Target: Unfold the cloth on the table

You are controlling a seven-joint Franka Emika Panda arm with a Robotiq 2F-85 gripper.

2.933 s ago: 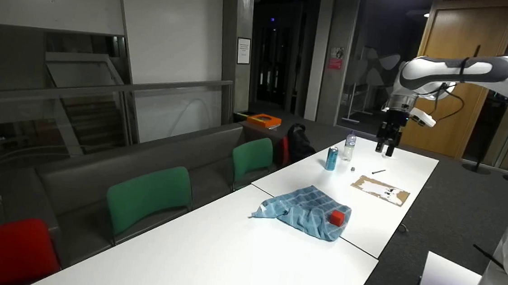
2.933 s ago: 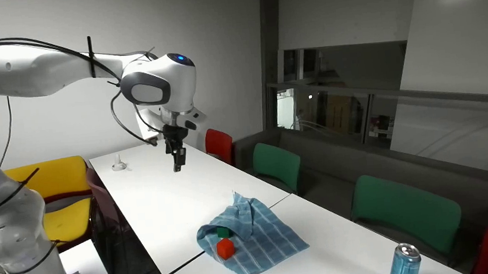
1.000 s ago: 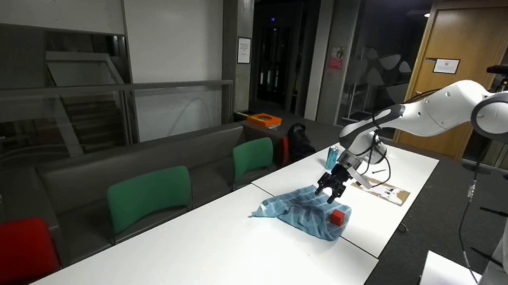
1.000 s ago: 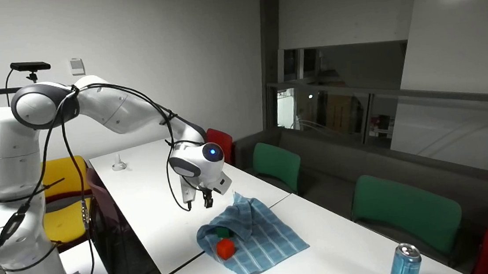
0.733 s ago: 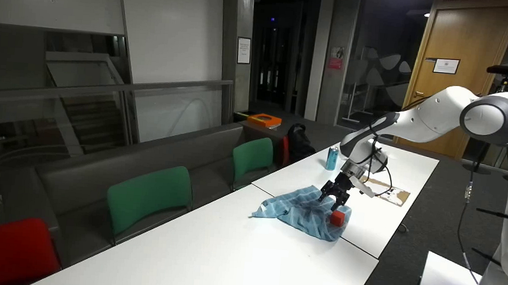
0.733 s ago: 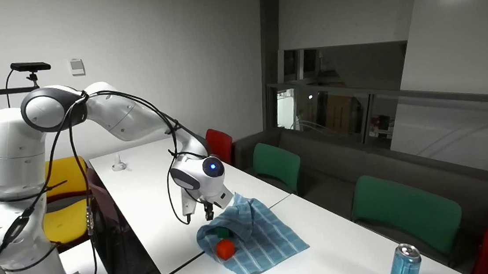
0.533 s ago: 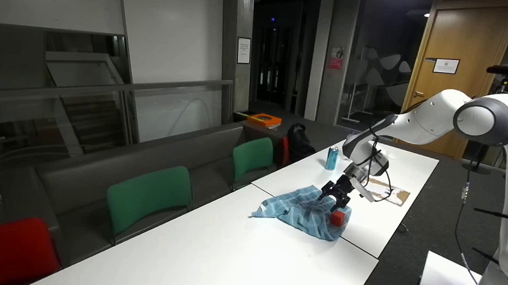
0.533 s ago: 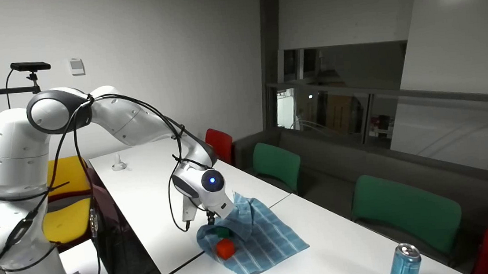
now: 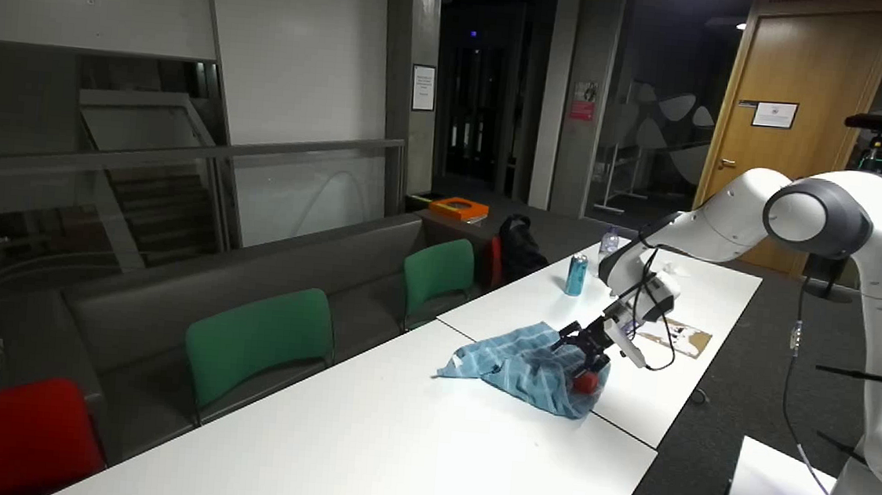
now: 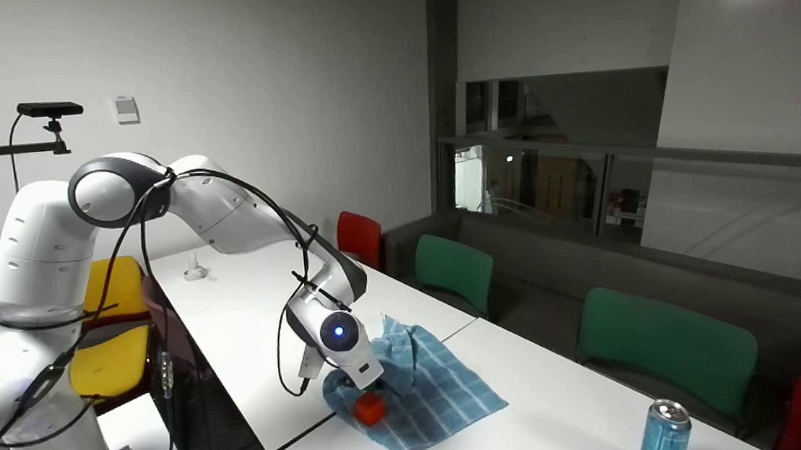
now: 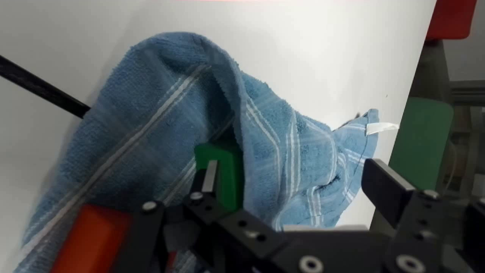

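Gripper (image 11: 293, 168) hanging over the cloth (image 10: 440, 388), jaws wide apart.
The cloth is lying partly folded between the long edges of the table (image 9: 379, 431), red block (image 10: 369, 408) and green block (image 11: 232, 172) sitting on it.

Fingers (image 11: 382, 191) lowered from high above table (image 9: 362, 446); now low over cloth (image 10: 451, 394), near red block (image 10: 369, 409).

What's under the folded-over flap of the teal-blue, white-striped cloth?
The wrist view shows part of a green block at the flap's edge. The cloth and open black gripper hide the rest; anything deeper in the fold can't be seen.
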